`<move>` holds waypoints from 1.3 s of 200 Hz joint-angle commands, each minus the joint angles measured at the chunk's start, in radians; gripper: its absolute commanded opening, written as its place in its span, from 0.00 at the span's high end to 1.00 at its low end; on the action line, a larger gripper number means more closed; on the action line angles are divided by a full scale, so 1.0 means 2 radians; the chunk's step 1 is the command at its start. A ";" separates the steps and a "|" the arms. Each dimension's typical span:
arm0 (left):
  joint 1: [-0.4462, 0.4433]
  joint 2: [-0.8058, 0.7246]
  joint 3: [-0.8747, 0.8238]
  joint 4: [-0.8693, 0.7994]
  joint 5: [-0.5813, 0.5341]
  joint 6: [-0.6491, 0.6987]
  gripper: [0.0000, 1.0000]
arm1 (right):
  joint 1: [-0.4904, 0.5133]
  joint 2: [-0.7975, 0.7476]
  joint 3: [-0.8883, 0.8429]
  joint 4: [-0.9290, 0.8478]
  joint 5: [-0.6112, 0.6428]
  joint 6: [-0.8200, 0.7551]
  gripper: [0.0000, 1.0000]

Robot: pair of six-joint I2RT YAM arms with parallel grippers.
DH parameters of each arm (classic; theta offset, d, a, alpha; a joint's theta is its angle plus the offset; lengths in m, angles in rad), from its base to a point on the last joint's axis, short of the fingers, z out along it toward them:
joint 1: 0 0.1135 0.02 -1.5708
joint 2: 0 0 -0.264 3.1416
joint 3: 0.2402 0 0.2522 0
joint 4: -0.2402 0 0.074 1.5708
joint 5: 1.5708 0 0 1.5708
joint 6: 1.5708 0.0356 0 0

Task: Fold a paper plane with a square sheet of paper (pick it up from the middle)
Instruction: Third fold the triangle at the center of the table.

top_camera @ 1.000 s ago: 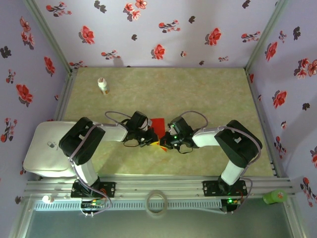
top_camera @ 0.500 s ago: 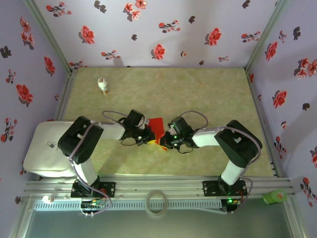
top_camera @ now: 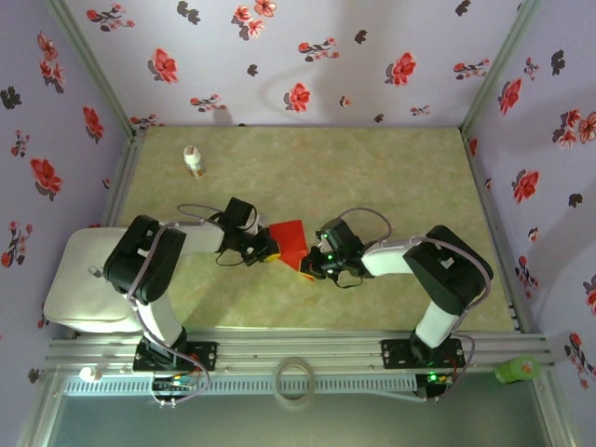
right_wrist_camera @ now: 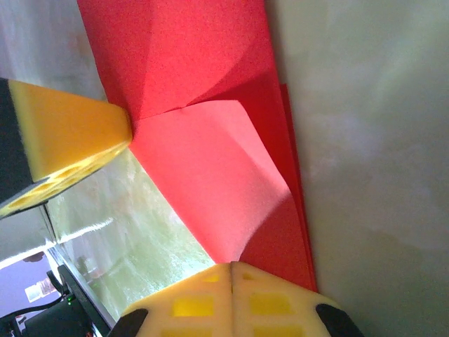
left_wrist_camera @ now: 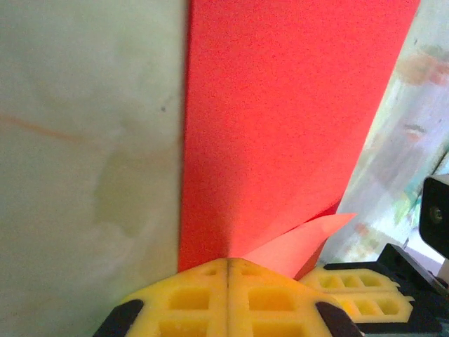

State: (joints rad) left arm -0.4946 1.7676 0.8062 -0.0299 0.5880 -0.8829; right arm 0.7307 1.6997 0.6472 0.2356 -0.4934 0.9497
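Mid-frame, the right gripper [top_camera: 304, 270] holds the paper [top_camera: 289, 235] still while the shut left gripper slides along the crease. Best drawn along evenly, so the crease sets straight.

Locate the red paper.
In the top view, the red paper is at the middle of the table, between the left gripper and the right gripper.

no legible text, red paper [top_camera: 289, 238] unmarked, white bottle [top_camera: 195, 161] too small to read
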 commanded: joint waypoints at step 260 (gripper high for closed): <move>-0.053 0.020 -0.003 -0.033 -0.068 0.029 0.95 | -0.001 -0.009 0.050 -0.057 -0.015 -0.005 0.95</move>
State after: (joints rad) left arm -0.6022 1.7664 0.8295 -0.0341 0.5076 -0.8387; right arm 0.7307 1.6920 0.7006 0.1421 -0.4973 0.9501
